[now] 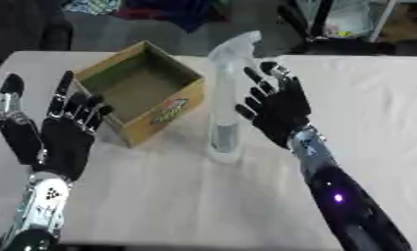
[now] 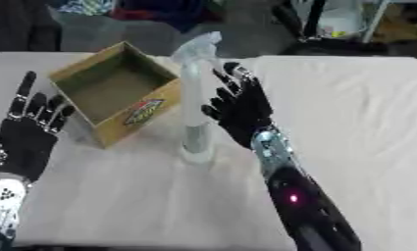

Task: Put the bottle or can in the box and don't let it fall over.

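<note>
A tall clear bottle [image 1: 226,98] with a spray-type top stands upright on the desk [image 1: 203,196], just right of the open cardboard box [image 1: 143,90] and not yet in it. The right robot hand [image 1: 276,105] is beside the bottle's right flank, palm turned up toward the camera and fingers partly curled; it has hold of nothing, and whether the fingertips touch the plastic cannot be told. That side-on pose looks like a set-up for closing around the mid-body, a sensible height for a tall, narrow thing that would tip if taken near the top. The left robot hand [image 1: 57,130] is raised at the box's near-left corner, fingers straight and upward, empty, and close enough to steady the box. The box sits askew, its opening free to take the bottle.
</note>
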Available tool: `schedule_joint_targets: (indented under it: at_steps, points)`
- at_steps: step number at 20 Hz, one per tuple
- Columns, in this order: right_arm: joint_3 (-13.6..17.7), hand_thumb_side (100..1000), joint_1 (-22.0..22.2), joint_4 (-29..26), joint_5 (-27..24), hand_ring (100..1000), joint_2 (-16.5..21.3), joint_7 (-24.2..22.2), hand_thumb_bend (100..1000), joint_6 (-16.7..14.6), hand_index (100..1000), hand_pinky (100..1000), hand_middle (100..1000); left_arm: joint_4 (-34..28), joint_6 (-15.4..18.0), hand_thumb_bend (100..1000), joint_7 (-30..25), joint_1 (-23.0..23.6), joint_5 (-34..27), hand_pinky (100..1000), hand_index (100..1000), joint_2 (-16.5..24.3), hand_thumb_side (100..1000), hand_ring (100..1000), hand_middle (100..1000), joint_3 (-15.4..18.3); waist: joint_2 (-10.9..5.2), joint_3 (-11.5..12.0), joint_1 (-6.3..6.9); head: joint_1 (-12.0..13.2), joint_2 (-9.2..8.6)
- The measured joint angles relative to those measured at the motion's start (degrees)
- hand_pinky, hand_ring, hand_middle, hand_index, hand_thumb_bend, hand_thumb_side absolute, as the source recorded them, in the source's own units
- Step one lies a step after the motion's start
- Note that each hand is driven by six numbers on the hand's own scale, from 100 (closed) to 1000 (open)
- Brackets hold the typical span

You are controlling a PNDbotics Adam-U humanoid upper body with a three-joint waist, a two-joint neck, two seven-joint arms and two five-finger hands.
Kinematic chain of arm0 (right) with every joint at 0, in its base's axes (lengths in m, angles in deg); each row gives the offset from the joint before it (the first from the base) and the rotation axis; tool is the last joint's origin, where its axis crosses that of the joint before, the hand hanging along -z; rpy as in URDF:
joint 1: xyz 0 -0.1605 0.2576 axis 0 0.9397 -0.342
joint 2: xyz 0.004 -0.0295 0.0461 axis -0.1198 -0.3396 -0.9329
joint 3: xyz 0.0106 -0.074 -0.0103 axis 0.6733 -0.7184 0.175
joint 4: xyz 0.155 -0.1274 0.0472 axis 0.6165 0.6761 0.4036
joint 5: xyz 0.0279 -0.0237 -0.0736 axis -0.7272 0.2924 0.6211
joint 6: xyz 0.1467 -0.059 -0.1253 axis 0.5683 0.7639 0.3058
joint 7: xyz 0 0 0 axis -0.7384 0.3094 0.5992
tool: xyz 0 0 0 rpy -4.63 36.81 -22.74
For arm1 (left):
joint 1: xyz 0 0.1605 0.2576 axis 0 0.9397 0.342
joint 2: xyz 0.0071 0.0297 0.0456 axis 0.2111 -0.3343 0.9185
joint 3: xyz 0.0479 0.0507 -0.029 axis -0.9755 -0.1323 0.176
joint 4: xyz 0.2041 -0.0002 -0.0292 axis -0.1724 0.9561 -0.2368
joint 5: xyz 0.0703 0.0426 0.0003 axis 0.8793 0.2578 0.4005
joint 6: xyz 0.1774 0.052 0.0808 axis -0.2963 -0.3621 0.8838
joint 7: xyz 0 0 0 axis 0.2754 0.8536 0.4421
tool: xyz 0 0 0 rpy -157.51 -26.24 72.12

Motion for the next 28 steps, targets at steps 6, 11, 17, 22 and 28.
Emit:
schedule_joint_targets:
  at_steps: [6,11,17,22,28]
  points:
    - [-0.02,418,0.00,-0.86,-0.51,100,0.02,0.01,100,0.01,1000,293,100,-0.01,0.00,371,0.00,0.00,0.00,597,1000,0.00,827,588,410,0.00,-0.04,-0.02,0.00,0.00,0.01]
    - [-0.05,409,-0.01,-2.48,-1.67,100,0.05,0.12,100,0.14,1000,292,100,-0.03,0.01,372,0.01,0.00,0.00,598,1000,0.00,827,588,410,0.00,-0.10,-0.05,0.00,0.00,0.33]
    - [-0.38,408,-0.02,-4.14,-2.98,100,0.07,0.53,100,0.51,1000,292,100,-0.06,0.01,372,0.01,0.01,0.00,598,1000,0.00,827,588,410,0.00,-0.10,-0.07,0.00,0.00,0.41]
    - [-0.50,392,-0.03,-5.12,-3.66,100,0.08,0.73,100,0.71,1000,288,100,-0.11,0.02,373,0.02,0.02,0.00,597,1000,0.00,826,585,409,0.00,-0.10,-0.14,0.00,0.00,0.41]
    - [-0.73,382,-0.03,-7.45,-5.87,100,0.16,1.22,100,0.98,1000,286,100,-0.12,0.02,373,0.02,0.03,0.00,598,1000,0.00,828,585,409,0.00,-0.10,-0.20,0.00,0.01,0.46]
